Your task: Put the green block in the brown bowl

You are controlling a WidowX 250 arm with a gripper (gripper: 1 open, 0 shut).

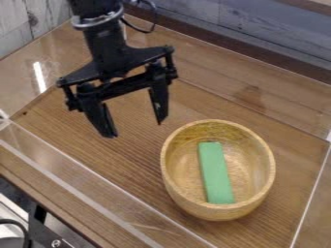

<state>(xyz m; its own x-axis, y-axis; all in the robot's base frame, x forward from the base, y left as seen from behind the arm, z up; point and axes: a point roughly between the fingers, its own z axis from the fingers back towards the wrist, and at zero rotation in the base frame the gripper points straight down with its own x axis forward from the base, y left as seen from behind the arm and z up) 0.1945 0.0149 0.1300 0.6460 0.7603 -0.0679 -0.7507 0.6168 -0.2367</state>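
- gripper (130, 109): over the left-middle part of the table, up off the wood, pointing down. Jaws spread wide, nothing between them. Well apart from the bowl, to its upper left.
- table (91, 170): dark wood grain top with a clear plastic wall round its edges; bare wood under and around the gripper.
- clear plastic stand (104, 31): small V-shaped piece near the far left edge, behind the arm. Not in anyone's way.
- brown bowl (176, 179): light wooden round bowl toward the near right corner of the table, upright, sitting flat.
- green block (215, 173): lies inside the bowl, flat on the bottom, long side running from the far rim toward the near rim, slightly slanted. Fully within the rim, nothing touching it.
- task status: reads as done. Block is in the bowl and released, gripper empty and clear of the rim.
- what's left: in my judgement nothing on the block itself; at most the arm parks somewhere out of the way.
- obstacles: none seen between gripper and bowl. Only the plastic wall close to the bowl's right and near sides, matters only if the bowl gets pushed.
- risk: low; the block sits deep enough that it looks unlikely to tip out.
- bottom left corner: dark cable or gear outside the wall, too dim to identify.
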